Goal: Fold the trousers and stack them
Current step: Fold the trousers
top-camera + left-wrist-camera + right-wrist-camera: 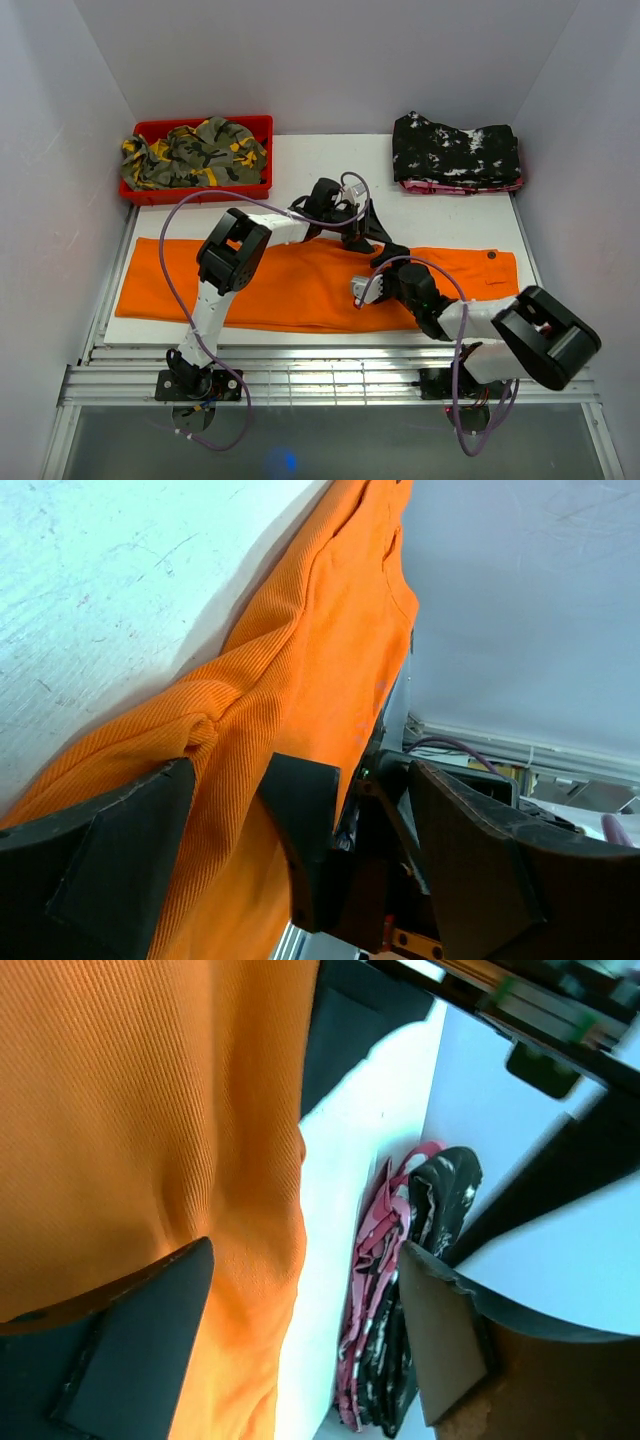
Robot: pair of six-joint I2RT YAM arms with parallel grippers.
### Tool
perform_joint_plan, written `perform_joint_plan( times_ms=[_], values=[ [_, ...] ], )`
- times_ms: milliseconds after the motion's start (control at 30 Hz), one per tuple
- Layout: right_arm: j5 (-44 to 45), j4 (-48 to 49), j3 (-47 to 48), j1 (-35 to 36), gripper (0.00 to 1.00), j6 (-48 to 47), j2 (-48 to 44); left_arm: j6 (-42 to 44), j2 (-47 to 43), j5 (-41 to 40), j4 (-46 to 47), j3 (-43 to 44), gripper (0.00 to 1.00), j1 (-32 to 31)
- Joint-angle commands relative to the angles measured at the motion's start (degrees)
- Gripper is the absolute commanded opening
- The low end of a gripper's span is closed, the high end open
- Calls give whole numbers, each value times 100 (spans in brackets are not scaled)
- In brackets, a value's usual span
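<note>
Nothing legible in any view. Trousers (300,290): plain, no readable tag or print. Red bin (195,191) behind them: no label on the wall facing the camera. No text readable on either arm.

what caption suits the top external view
Orange trousers laid across the table, left tool and right tool open over them; red bin and folded stack behind.

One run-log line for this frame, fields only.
trousers: stretched across table | left claw: open, over trousers' far edge | right claw: open, over trousers' middle | held: nothing
</note>
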Motion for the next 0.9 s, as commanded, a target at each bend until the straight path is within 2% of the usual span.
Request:
perform_joint_plan(
  times_ms=[0, 33, 67, 167, 233, 333, 567, 867],
  values=[
    [-33, -833, -38, 1, 78, 474, -869, 31, -25, -105, -29, -117, 98, 65],
    [-156, -1218, -21, -43, 68, 571, -1245, 31, -25, -104, -3, -125, 98, 65],
    [-427, -1901, -21, -69, 43, 729, -1406, 5, -25, -78, 58, -134, 98, 65],
    [-710, -2601, -134, -96, 16, 800, -1557, -75, -25, -34, 243, -169, 96, 56],
    [-676, -2962, -83, -105, 8, 983, -1251, -118, -16, -69, 287, -196, 96, 30],
    [-772, -3419, 189, -192, 8, 1125, -724, -162, -8, -131, 314, -239, 96, -14],
    [-501, -3121, 488, -201, 8, 1064, 191, -549, 220, -192, 639, -196, 98, -155],
    [-737, -3261, 428, -201, 8, 976, 210, -1244, 713, -61, 1553, 454, 97, -120]
  ],
)
